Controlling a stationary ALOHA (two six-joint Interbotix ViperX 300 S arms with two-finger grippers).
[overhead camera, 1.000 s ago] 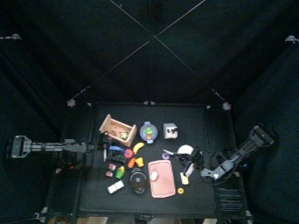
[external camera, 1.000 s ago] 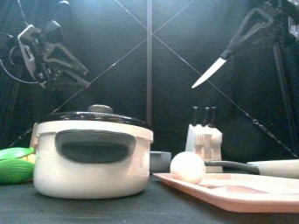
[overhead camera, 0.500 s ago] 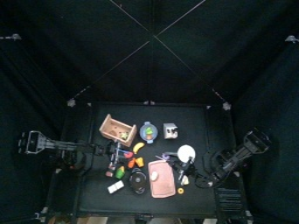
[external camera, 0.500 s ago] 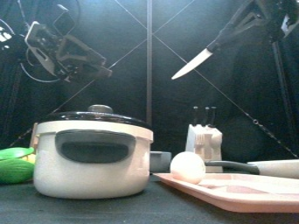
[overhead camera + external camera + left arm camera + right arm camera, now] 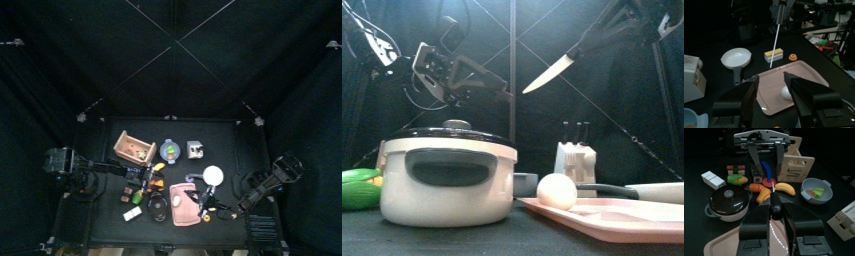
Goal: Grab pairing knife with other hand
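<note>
While held aloft, the items are listed as follows.
Paring knife (image 5: 549, 72): carried above the tabletop's right half; long axis slanted, tip down and toward the left arm, handle up to the right.
Right gripper (image 5: 775, 207): clenched on the knife's black handle; arm reached in from the right edge.
Left gripper (image 5: 785, 80): jaws spread wide, nothing grasped; raised over the left side, faced toward the blade.
Below: pink tray (image 5: 616, 216) with egg (image 5: 556, 189), pot (image 5: 449, 180), knife block (image 5: 576, 158), white frying pan (image 5: 735, 58).
</note>
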